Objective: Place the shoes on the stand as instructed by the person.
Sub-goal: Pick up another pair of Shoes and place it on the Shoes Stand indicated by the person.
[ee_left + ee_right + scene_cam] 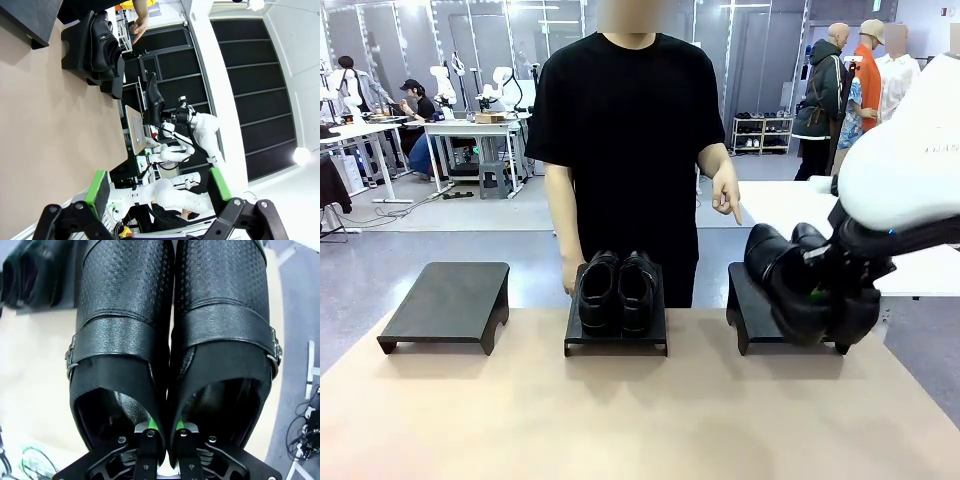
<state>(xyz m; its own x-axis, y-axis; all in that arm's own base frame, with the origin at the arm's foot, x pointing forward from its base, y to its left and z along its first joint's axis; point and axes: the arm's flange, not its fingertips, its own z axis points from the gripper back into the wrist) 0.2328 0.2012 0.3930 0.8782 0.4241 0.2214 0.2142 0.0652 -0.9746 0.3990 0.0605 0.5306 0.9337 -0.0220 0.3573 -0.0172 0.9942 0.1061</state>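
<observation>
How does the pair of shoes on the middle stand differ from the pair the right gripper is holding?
The middle pair sits flat on the middle stand, untouched; the held pair is tilted above the right stand, pinched together by the right gripper. The middle pair's toes face the person; the held pair's point up and away. Both are glossy black.

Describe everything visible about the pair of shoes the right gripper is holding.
The held pair is black leather, perforated over the toes, with a strap and metal buckle on each outer side and dark linings. The two shoes sit pressed side by side. The right gripper is shut on their adjoining inner walls, one finger inside each opening. In the front view the pair hangs tilted, toes towards the person, over the right stand; whether it touches the stand cannot be told. The person's hand points down at it.
</observation>
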